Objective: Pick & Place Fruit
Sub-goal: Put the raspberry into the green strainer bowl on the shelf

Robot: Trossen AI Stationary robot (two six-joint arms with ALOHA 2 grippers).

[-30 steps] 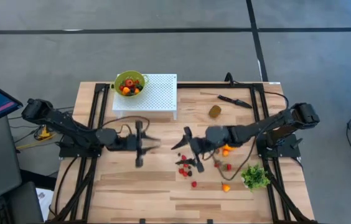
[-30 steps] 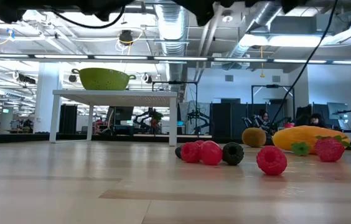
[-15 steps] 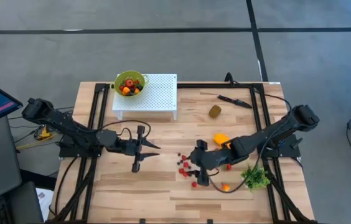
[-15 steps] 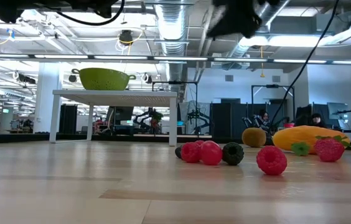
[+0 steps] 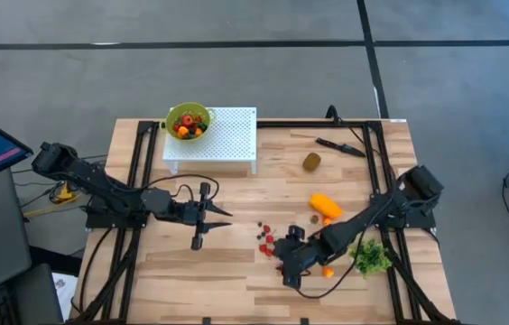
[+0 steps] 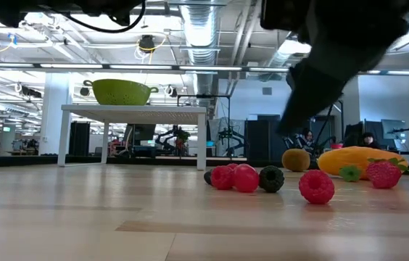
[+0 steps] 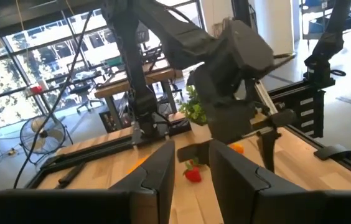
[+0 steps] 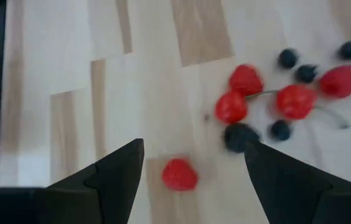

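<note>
Your right claw [image 5: 289, 271] hangs low over the wooden tabletop [image 5: 227, 271] at the near edge of the scattered berries [image 5: 268, 244], its fingers spread wide with nothing between them; in the right wrist view a single red berry [image 8: 178, 173] lies on the wood in the gap between the two fingers, and a cluster of red and dark berries [image 8: 269, 109] sits just beyond it. Your left claw [image 5: 198, 224] waits over the left half of the tabletop, well apart from the fruit, its fingers drawn close together with a narrow gap and gripping nothing. The elongated orange fruit [image 5: 324, 205] lies near the right arm, and a small orange piece [image 5: 328, 271] rests beside the green leafy bunch [image 5: 371, 257]. The brownish kiwi-like oval [image 5: 312, 162] sits farther back, near the black knife [image 5: 339, 145]. At the back left, a green colander [image 5: 189, 120] already holding several red and orange pieces stands on the corner of a white perforated stand [image 5: 223, 137]. From the low view, red berries [image 6: 235, 177] and a dark one [image 6: 271, 178] lie in a row on the wood.
</note>
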